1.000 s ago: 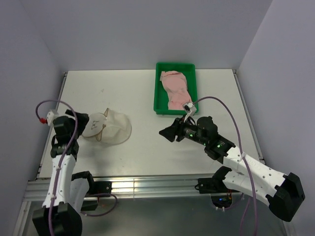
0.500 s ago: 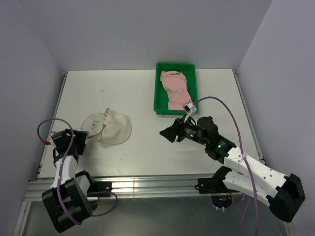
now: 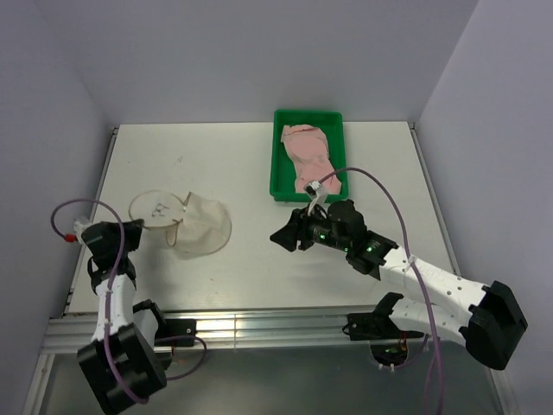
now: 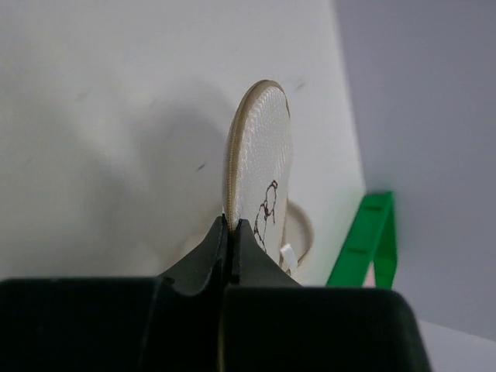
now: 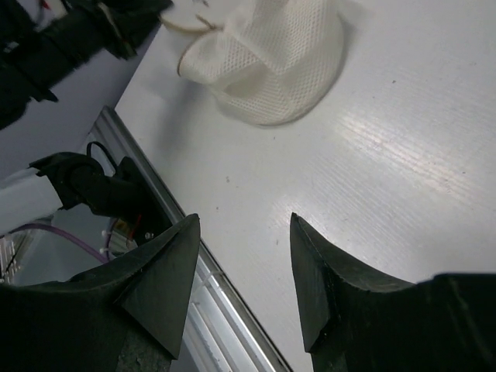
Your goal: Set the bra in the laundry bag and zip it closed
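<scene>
Left wrist view: bag [image 4: 260, 167] flap's lower rim hidden behind left gripper [image 4: 231, 225]; printed mark [image 4: 267, 209] partly covered, unreadable; tray [image 4: 364, 240] only blurred sliver at right. Right wrist view: bag cut off by top edge; left arm [image 5: 77, 31] dark, blurred, top left. Top view: bra [image 3: 309, 156] near end partly behind white plug [image 3: 314, 185].

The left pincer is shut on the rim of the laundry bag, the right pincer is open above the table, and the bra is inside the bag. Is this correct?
Not quite: the bra lies in the green tray, not inside the laundry bag, as the top external view shows. The left pincer is shut on the bag's rim and the right pincer open above the table.
</scene>
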`<action>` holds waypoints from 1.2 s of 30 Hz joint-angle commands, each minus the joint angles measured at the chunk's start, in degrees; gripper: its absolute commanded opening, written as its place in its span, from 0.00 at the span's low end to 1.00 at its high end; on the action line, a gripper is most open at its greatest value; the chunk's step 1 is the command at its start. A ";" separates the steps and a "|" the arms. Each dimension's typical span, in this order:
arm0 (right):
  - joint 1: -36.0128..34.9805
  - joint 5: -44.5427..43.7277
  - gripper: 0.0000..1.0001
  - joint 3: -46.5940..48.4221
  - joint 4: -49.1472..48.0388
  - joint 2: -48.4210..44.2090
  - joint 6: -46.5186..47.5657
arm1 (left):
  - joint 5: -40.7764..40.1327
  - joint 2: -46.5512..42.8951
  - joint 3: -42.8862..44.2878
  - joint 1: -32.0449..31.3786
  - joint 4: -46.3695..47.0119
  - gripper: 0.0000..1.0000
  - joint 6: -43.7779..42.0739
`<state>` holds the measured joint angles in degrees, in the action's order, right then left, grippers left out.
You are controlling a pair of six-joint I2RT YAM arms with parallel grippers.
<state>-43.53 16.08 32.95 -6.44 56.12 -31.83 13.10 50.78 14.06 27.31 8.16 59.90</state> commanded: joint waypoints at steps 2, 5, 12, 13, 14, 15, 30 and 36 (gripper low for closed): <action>-2.78 -2.18 0.57 4.67 -3.75 3.90 -0.33 | -4.57 -11.83 11.41 0.20 -2.70 0.00 -4.60; -5.25 -5.96 0.57 4.23 -7.60 5.75 -2.70 | -3.35 -13.43 16.77 0.11 -6.22 0.00 -9.35; -7.80 -9.22 0.56 9.57 -13.96 16.91 -8.59 | -4.04 -12.38 27.14 -10.06 -8.77 0.00 -23.21; -8.32 -10.26 0.56 10.20 -13.61 17.79 -8.68 | -5.36 -12.20 30.11 -14.52 -11.65 0.00 -25.08; -8.50 -10.88 0.56 10.47 -13.52 18.32 -8.94 | -6.85 -12.29 31.45 -16.65 -12.81 0.00 -26.75; -8.59 -11.33 0.56 10.21 -13.95 18.24 -9.64 | -8.86 -12.81 32.94 -20.42 -13.69 0.00 -30.16; -8.77 -14.76 0.60 14.94 -6.04 15.33 -4.47 | -36.72 -12.55 36.20 -42.07 -26.53 0.00 -42.57; -8.77 -13.35 0.57 19.42 -5.96 18.50 -2.97 | -48.60 -12.29 41.47 -44.97 -26.62 0.00 -46.53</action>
<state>-51.99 2.59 47.94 -12.67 72.82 -37.26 -26.11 38.98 49.91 -16.27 -20.12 17.72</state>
